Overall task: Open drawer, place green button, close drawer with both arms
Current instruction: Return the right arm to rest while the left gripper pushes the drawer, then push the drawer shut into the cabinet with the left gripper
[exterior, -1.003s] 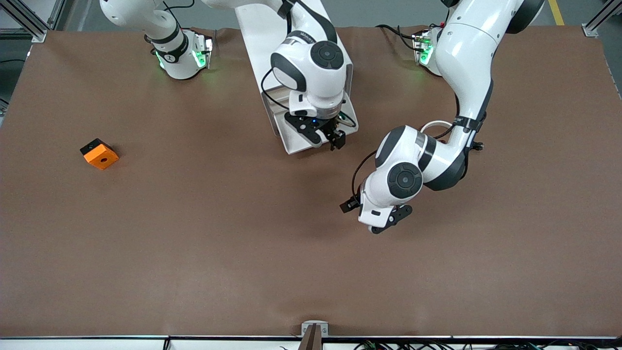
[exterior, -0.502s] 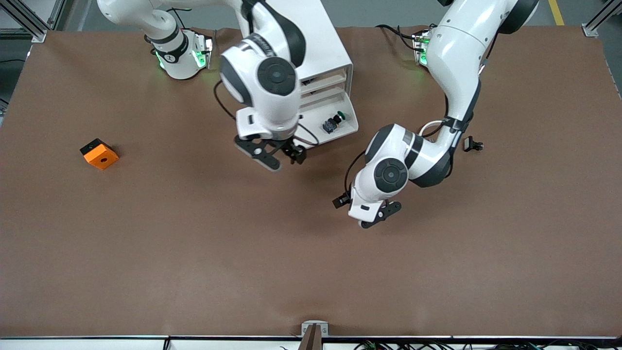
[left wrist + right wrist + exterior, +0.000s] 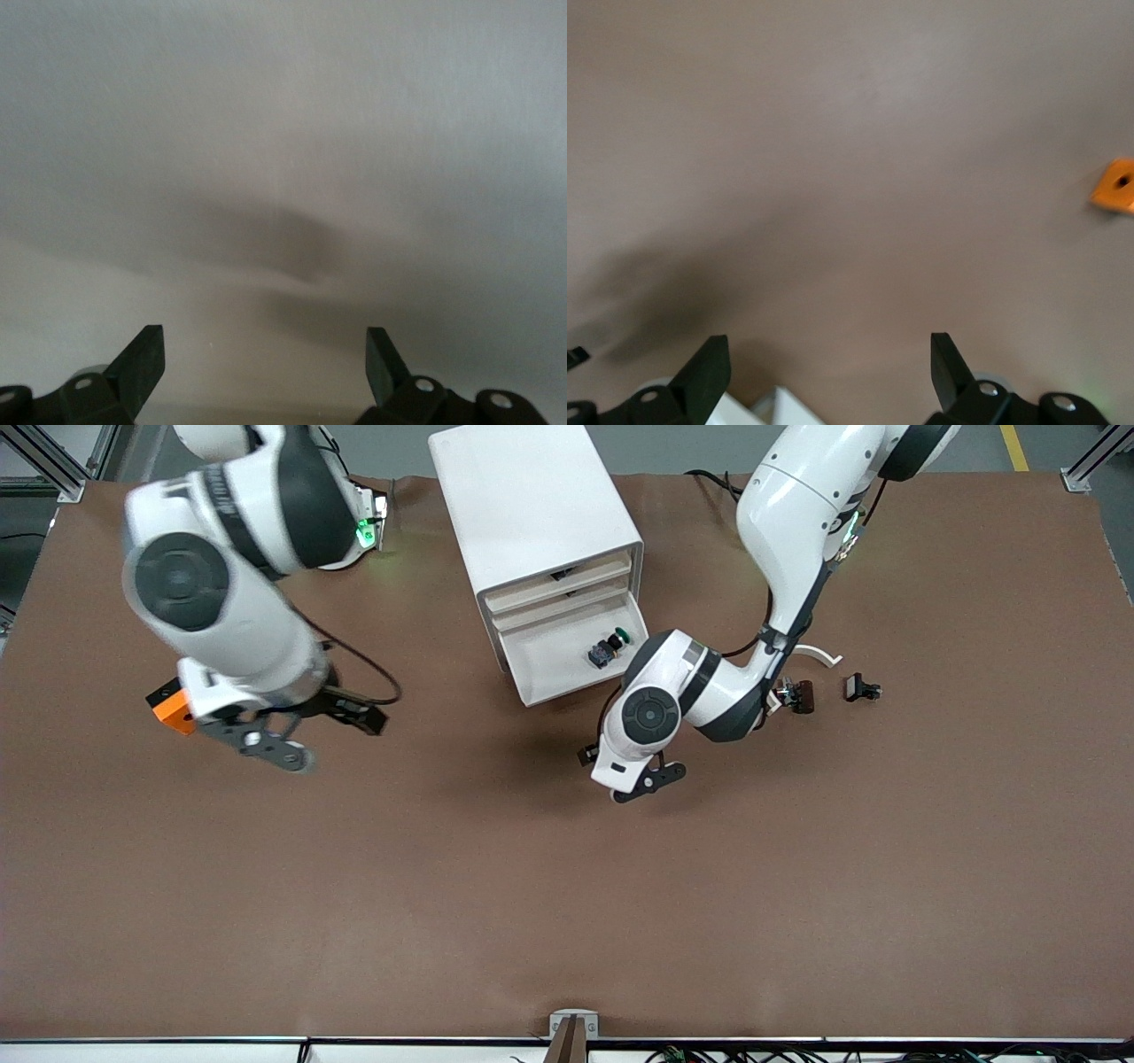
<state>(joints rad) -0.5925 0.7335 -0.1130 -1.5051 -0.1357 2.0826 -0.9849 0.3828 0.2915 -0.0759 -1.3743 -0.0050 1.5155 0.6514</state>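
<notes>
The table (image 3: 567,921), covered in brown, fills nearly the whole front view. Two white arms come next. The right arm (image 3: 221,593) sweeps in from the top left of the frame, somewhat smeared, w/ the right gripper (image 3: 306,735) in the air at mid-left, over bare tabletop beside the orange cube (image 3: 168,707); its fingers (image 3: 709,372) stand spread wide w/ nothing between them. The left arm (image 3: 788,531) drops from the top right and bends toward centre; the left gripper (image 3: 633,779) hangs over bare tabletop just below centre, nearer the front camera than the drawer. Its fingers (image 3: 146,359) are spread too, empty, per the left wrist view.

The white cabinet (image 3: 532,505) sits at top centre. Its lowest drawer (image 3: 554,664) is pulled out, open. The button (image 3: 607,646) lies inside that drawer, at the end toward the left arm, green cap up-right in frame.

Right of centre, on the table by the left arm's forearm, are small black clip pieces (image 3: 861,687); a white curved band (image 3: 819,654) shows near them, prob. partly hidden by the arm.

The orange cube peeks out from under the right arm's wrist at mid-left; it also shows in the right wrist view (image 3: 1116,186).
</notes>
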